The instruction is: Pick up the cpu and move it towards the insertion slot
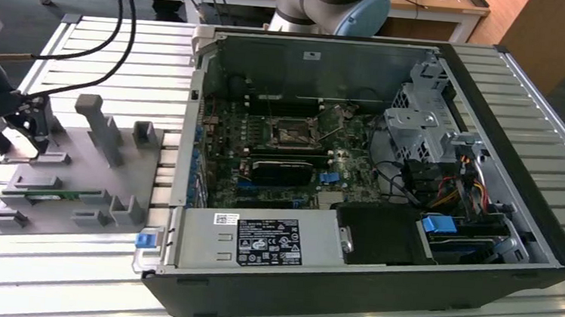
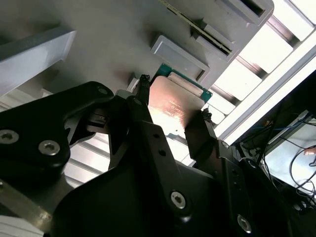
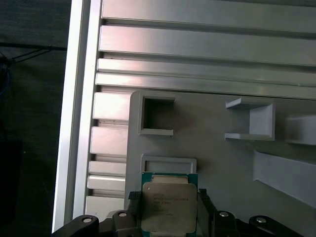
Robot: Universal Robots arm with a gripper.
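The cpu, a flat square chip with a silvery top and a green rim, sits between my gripper's two black fingers in both wrist views. My gripper is closed on its two opposite edges, low over the grey fixture plate. In the second wrist view the cpu shows its shiny face between the fingertips. In the exterior view my gripper hangs over the fixture at the exterior view's left. The insertion slot, a square socket with a metal frame, lies inside the open computer case, well to the right.
The grey fixture carries upright posts and a thin green memory stick. The open black computer case holds the motherboard, a long black block, cables and drive cages. Slatted aluminium table lies all around.
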